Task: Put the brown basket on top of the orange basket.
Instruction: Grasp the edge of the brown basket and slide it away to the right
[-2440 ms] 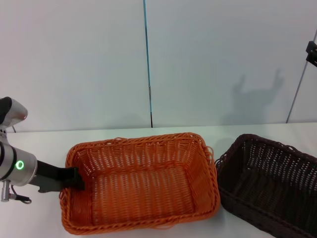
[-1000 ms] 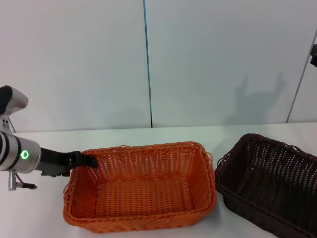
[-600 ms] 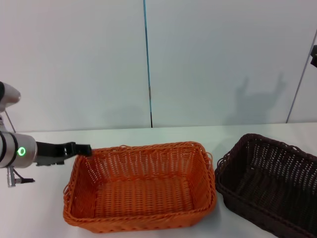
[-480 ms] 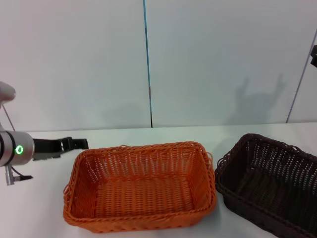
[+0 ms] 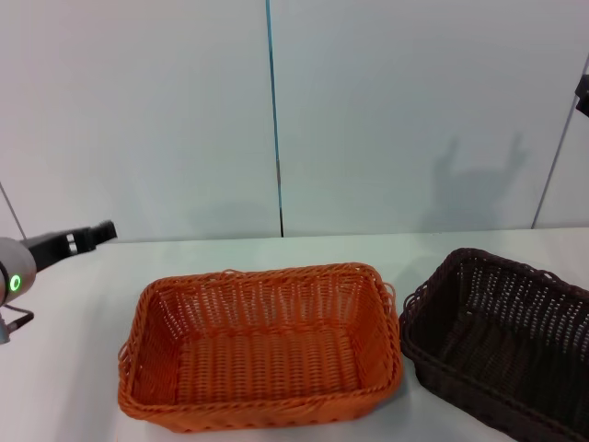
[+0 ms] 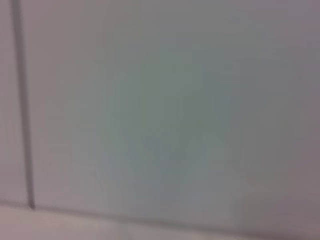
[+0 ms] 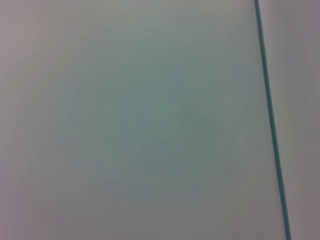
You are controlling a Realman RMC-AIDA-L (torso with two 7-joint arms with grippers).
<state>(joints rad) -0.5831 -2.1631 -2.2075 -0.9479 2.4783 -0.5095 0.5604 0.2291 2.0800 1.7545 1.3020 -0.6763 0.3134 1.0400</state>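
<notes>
The orange basket (image 5: 262, 359) sits flat on the white table, in the middle of the head view, with nothing in it. Right beside it, nearly touching its right rim, stands the brown basket (image 5: 502, 345), partly cut off by the picture's corner. My left gripper (image 5: 99, 230) hangs at the far left, raised above the table and well clear of the orange basket, holding nothing. Of the right arm only a dark bit (image 5: 582, 92) shows at the upper right edge. Both wrist views show the plain wall, the left one also a strip of the table.
A pale wall (image 5: 368, 110) with a thin blue vertical seam (image 5: 273, 120) stands behind the white table (image 5: 74, 368). Bare tabletop lies left of the orange basket and behind both baskets.
My left gripper let go of the orange basket's left rim, rose and drew back to the left. The orange basket, tilted and shifted earlier, now rests flat. The brown basket stayed put.
</notes>
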